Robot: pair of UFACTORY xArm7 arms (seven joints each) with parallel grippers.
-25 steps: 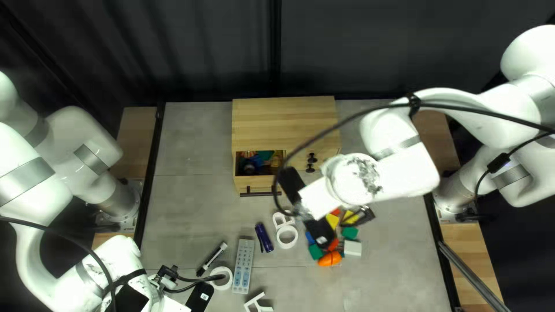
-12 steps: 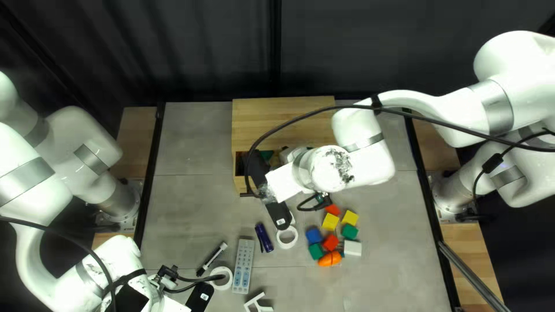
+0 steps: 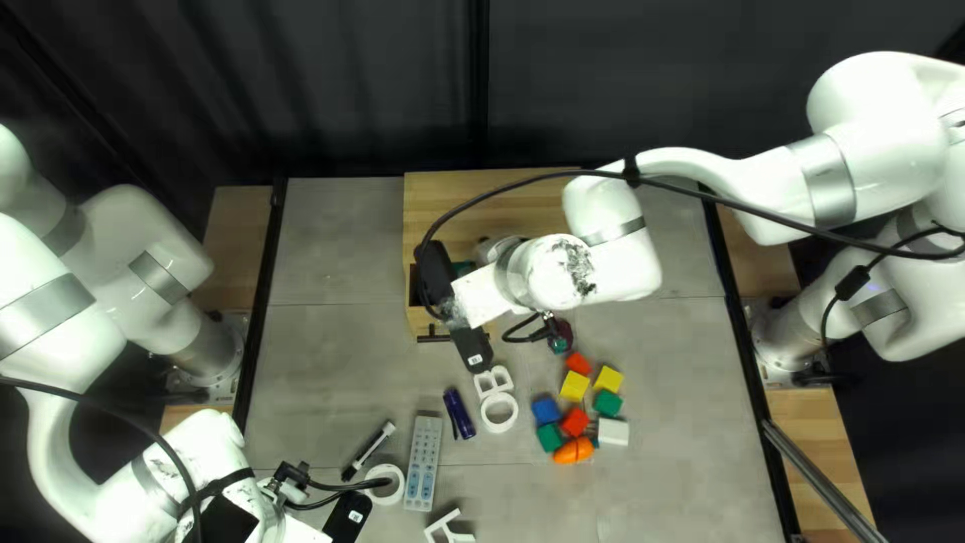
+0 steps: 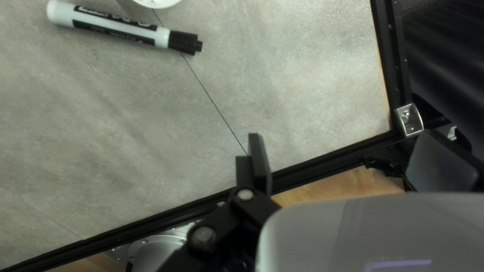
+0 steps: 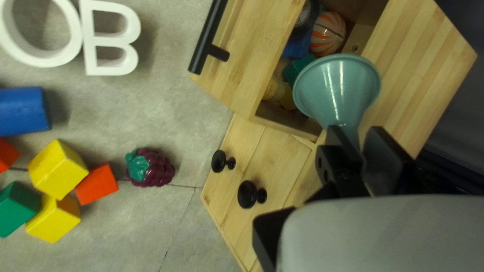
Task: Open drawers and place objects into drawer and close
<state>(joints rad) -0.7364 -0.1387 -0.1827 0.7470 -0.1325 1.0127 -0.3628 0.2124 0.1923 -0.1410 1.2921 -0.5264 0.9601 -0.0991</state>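
Jaws on the right gripper (image 5: 355, 136) pinch the stem of a teal funnel (image 5: 336, 88), whose wide mouth hangs over the open drawer (image 5: 245, 64) of the wooden drawer box (image 3: 494, 200). The left gripper (image 4: 259, 162) has its jaws released and empty. Both of its fingers show, spread wide apart.

The funnel hides much of what is in the drawer. A striped orange-and-white ball (image 5: 328, 32) and a yellow corn-like piece (image 5: 273, 90) can be made out, along with a blue piece, a green block and a dark round thing. In the top left view the right arm covers most of the drawer. A blue block (image 5: 22, 110) is cut off in the right wrist view.

Toy grapes (image 5: 151, 168) lie near the box's two black knobs (image 5: 223, 161), not touching them. A marker (image 4: 121, 28) lies well ahead of the left gripper. The tabletop (image 4: 113, 132) is grey and stone-like, with thin seams and a black rail along its edge. A dark curtain (image 3: 301, 75) hangs behind it.
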